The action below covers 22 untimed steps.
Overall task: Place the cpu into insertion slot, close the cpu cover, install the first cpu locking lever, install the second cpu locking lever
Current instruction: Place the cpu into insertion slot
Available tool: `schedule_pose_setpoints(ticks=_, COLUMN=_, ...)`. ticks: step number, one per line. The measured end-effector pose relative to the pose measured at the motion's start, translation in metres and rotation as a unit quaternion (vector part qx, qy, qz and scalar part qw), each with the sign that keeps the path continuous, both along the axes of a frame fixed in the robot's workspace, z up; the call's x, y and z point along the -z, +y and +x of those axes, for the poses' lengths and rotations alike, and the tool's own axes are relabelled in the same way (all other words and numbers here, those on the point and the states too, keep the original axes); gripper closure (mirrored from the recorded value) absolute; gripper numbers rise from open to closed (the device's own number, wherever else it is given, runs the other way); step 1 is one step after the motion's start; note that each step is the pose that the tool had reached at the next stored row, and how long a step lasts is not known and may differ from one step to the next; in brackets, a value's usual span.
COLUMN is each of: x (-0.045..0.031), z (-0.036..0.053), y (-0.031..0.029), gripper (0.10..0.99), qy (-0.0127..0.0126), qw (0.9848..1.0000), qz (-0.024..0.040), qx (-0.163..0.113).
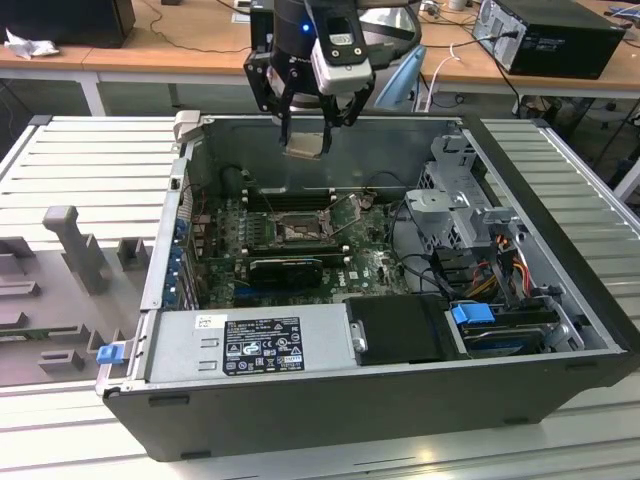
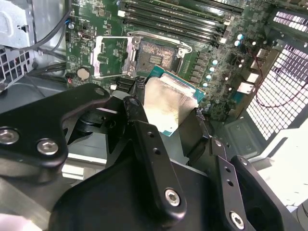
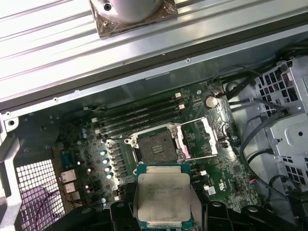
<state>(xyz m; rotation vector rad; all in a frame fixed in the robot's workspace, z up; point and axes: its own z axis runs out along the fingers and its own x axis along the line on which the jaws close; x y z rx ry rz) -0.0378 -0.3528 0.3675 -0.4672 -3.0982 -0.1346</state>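
- Pinching the cpu [image 3: 162, 197] by two opposite edges, the claw [image 1: 305, 142] hangs over the open computer case [image 1: 560, 330], seen here in the exterior view.
- Below the claw, the insertion slot [image 3: 155, 146] lies bare, a dark square ringed by a silvery rim.
- Beside the slot, the cpu cover [image 3: 198, 139] is swung open on its hinge edge, so the socket is unobstructed.
- Long black memory slots [image 3: 139, 115] run just past the slot, farther from the claw.
- Open air separates the chip from the green motherboard [image 3: 86, 144]. The case walls stand well apart from the claw's fingers [image 2: 144, 139].
- Under the claw, the case rests on a slatted tabletop [image 1: 90, 160].
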Motion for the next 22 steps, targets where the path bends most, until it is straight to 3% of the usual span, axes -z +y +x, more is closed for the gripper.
schedule_pose_setpoints(ticks=22, x=0.0030, z=0.0001, y=0.0000, gripper=0.561, qy=0.0000, qw=1.0000, qz=0.0000, qx=0.007)
